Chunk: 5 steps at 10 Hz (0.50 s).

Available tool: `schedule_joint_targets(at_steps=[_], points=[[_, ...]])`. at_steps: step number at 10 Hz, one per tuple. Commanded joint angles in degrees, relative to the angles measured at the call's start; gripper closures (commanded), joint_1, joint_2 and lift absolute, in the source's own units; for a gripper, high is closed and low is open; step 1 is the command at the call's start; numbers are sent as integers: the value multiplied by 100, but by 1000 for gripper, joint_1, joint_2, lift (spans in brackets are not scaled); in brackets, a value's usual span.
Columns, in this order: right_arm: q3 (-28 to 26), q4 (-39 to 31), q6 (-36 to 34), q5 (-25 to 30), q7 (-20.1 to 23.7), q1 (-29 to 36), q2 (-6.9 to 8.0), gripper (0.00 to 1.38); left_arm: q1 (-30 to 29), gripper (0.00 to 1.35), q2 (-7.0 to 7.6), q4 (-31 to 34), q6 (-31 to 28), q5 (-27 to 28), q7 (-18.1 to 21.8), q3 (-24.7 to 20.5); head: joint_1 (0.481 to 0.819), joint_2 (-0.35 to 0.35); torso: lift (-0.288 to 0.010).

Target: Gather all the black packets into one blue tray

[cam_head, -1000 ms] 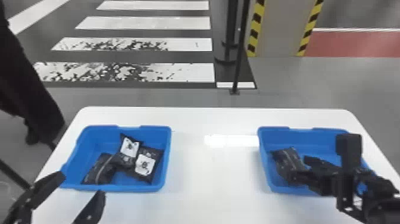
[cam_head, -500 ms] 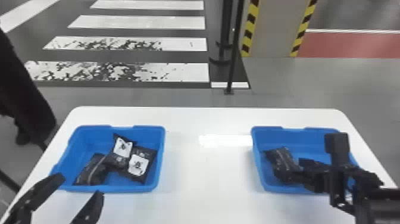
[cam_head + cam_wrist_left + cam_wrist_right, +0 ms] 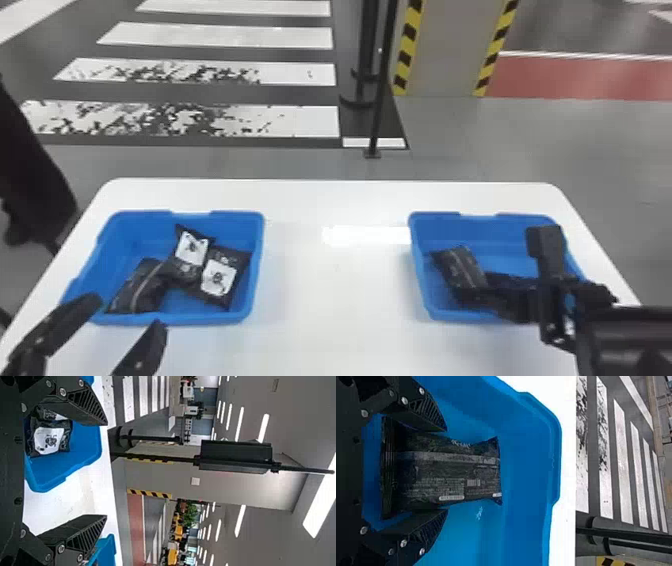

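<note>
So around the right gripper [image 3: 492,294]: the right blue tray [image 3: 474,217] is right under it, and that tray's wall stands between it and the left blue tray [image 3: 257,280], well off to its left across the bench [image 3: 335,310]. The left one has three black packets in it: one plain side up [image 3: 137,290], two showing white labels [image 3: 219,279]. The left gripper [image 3: 127,314] hangs open at that tray's near rim, with those packets just beyond it. Past the bench there's a black pole [image 3: 382,75] and a striped pillar [image 3: 442,50].

As for the task's packet [image 3: 447,471], it's inside the right tray, between the right gripper's fingers and poking out past the tips. Those fingers are wide apart, one on each side; can't tell if they're pressing on it.
</note>
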State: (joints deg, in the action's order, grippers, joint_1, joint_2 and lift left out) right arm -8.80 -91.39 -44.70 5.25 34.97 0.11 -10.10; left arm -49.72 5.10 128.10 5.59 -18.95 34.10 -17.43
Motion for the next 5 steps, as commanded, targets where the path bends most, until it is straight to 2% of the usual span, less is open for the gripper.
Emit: schedule_joint_targets(at_steps=[1,3,4,5], points=[[0,62,-15,0,1,-39,-10,791,22,216,9,-35,-24,-13,9,29,695,-50,-110],[0,47,-1,12,1,-25,-10,1191,37,220,35,-63,-38,-25,17,51,695,-56,-110],[-23,47,97,23,1,3,-1,1283,51,222,35,-63,-38,-25,26,63,695,-59,-110],[-114,-9,167,35,1,45,25,1283,51,222,44,-63,-52,-36,35,74,695,-60,-110]])
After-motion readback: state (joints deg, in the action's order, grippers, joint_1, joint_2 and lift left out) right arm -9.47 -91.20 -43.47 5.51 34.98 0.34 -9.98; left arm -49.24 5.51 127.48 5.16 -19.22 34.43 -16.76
